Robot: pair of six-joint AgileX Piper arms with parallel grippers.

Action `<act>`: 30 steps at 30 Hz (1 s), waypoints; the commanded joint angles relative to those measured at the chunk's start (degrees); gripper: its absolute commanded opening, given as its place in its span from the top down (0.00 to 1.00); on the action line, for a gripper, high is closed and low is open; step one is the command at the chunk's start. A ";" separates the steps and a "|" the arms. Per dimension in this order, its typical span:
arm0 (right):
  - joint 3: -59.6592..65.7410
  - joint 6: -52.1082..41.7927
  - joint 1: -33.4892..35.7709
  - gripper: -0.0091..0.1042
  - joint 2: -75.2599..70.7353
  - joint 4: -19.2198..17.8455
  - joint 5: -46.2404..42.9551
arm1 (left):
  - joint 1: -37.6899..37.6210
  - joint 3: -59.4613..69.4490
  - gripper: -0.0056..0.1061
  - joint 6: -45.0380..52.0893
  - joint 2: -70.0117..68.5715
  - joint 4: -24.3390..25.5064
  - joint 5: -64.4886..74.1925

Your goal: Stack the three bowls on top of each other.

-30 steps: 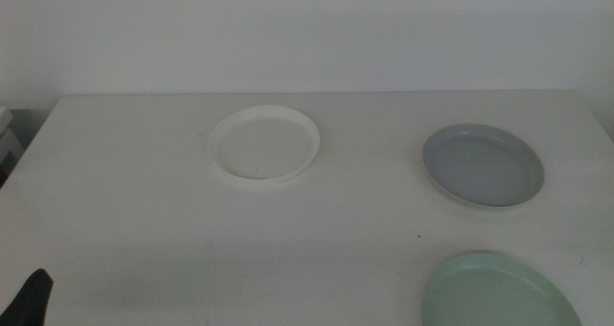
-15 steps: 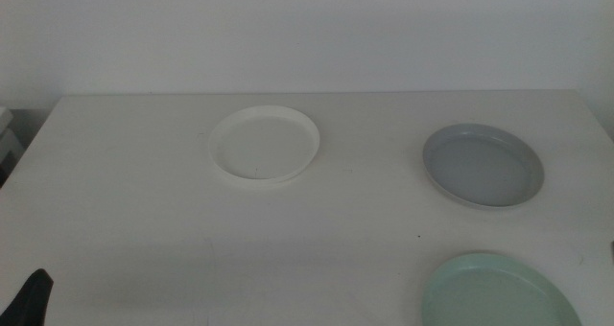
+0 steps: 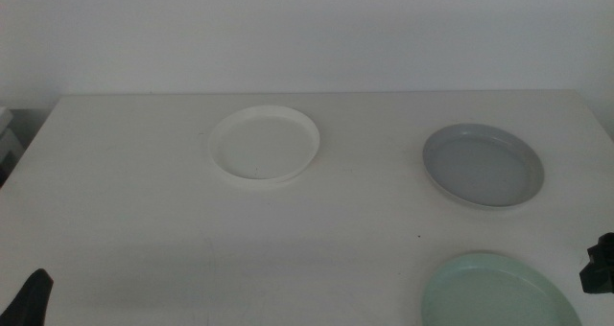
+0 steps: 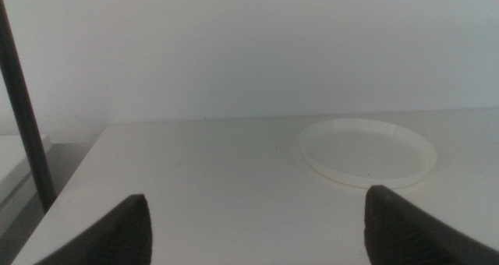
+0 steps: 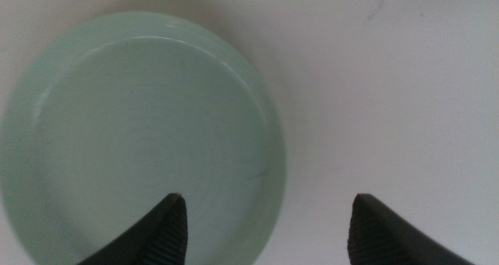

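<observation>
Three shallow bowls are lying separately on the table (image 3: 134, 201), none stacked yet, so you are looking at the very start of the job. Taking the white bowl (image 3: 264, 144) as your landmark: the grey-blue bowl (image 3: 484, 165) is sitting well apart from it, toward the side the right arm enters from and slightly nearer the camera; the pale green bowl (image 3: 499, 292) is nearer the camera again, past the grey-blue one, partly cut off by the picture's bottom edge.

Your right end effector (image 5: 265, 218) is hovering over the pale green bowl's rim with its jaws about half open, one jaw over the bowl's floor and the other over bare table. That straddling pose suggests you are lining up to pinch the low rim, likely the only graspable part of such a flat dish. It is not touching the bowl as far as the wrist view shows.

Your left end effector (image 4: 257, 226) is waiting low at the table's near corner, far from the white bowl but facing it, jaws wide and holding nothing.
</observation>
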 commanded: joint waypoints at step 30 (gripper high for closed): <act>-1.17 -5.57 -3.16 0.83 27.37 5.00 -6.86 | 0.10 -0.26 0.07 -0.74 -0.78 -0.36 -4.40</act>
